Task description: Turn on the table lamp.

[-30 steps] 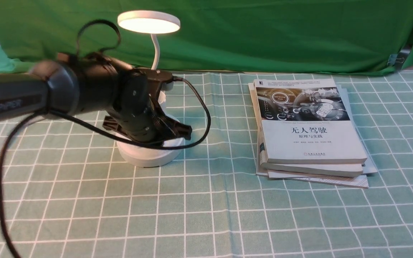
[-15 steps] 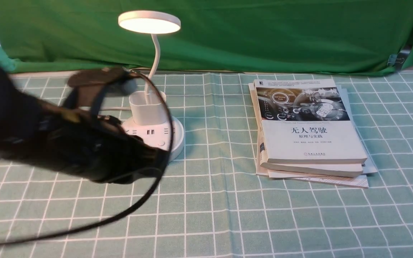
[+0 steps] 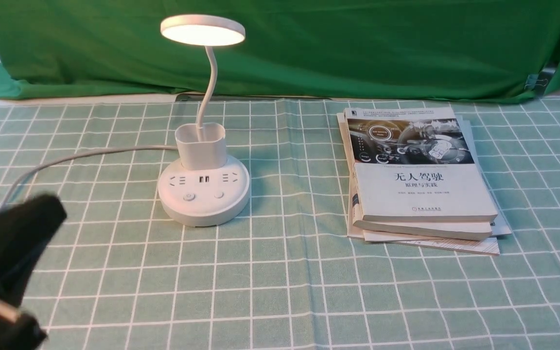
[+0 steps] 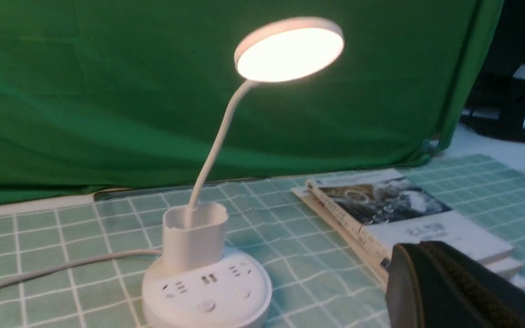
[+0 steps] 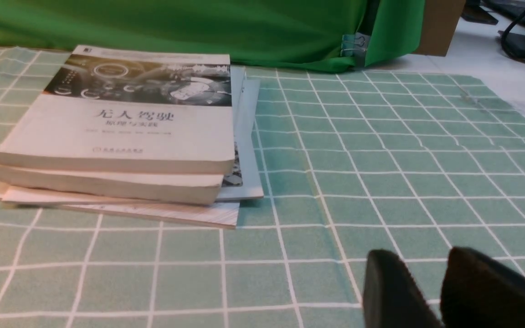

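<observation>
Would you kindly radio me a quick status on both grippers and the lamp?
Left gripper shut, empty, clear of lamp; right gripper slightly open, empty. Table lamp lit. Nothing covering its buttons; books off to the right.

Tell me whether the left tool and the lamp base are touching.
Apart: the front view shows bare cloth between the left tool and the lamp base.

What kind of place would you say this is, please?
Probably a robot test or demonstration workspace: a green cloth backdrop hangs behind a table under a checked tablecloth, and a robot gripper shows in the right wrist view.
</observation>
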`<state>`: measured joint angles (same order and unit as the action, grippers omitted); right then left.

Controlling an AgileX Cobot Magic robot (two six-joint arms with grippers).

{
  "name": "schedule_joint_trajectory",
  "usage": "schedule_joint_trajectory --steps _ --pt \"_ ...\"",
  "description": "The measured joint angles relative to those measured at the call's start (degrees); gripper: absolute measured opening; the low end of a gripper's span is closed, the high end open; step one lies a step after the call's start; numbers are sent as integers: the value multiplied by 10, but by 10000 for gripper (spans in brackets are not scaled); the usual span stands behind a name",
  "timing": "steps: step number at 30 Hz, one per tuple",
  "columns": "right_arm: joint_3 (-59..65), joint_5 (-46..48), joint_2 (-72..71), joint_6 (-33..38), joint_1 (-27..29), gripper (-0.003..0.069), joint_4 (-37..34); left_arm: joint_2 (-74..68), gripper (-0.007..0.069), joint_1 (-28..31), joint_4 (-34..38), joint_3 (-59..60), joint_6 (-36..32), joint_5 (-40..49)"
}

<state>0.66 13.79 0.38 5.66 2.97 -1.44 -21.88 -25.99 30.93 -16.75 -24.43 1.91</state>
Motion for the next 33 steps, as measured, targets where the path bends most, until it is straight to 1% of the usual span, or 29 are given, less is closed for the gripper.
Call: schedule_joint_trajectory --steps 6,9,10,12,13,14,15,16,17,19,20,21,22,24,25,26,27,29,33 --pt "0 0 0 0 0 241 0 37 0 0 -43 107 -1 -3" --pt "0 0 0 0 0 241 0 37 0 0 -91 152 -1 -31" --pt "0 0 0 0 0 241 0 37 0 0 -96 155 -1 -35" --pt "0 0 0 0 0 241 0 37 0 0 -110 171 -1 -89" --pt "0 0 0 0 0 241 0 42 0 1 -113 171 -2 -129" --pt "0 0 0 0 0 241 0 42 0 1 -113 171 -3 -134" --pt "0 0 0 0 0 241 0 54 0 13 -120 171 -8 -167" --pt "0 1 0 0 0 241 0 55 0 13 -120 171 -8 -171" --pt "0 0 0 0 0 241 0 64 1 37 -135 171 -8 -194" --pt "0 0 0 0 0 241 0 80 1 75 -163 171 16 -202" --pt "0 0 0 0 0 241 0 90 1 96 -184 171 38 -200" --pt "0 0 0 0 0 241 0 101 1 112 -207 171 67 -194" --pt "0 0 0 0 0 241 0 104 1 120 -212 171 73 -192" --pt "0 0 0 0 0 241 0 143 1 165 -278 171 161 -147" --pt "0 0 0 0 0 241 0 167 1 179 -299 171 197 -108" --pt "0 0 0 0 0 241 0 170 1 183 -304 171 207 -102" --pt "0 0 0 0 0 241 0 192 1 190 -309 171 227 -55" --pt "0 1 0 0 0 241 0 212 1 195 -309 171 244 3" --pt "0 1 0 0 0 241 0 218 1 197 -291 171 244 98"
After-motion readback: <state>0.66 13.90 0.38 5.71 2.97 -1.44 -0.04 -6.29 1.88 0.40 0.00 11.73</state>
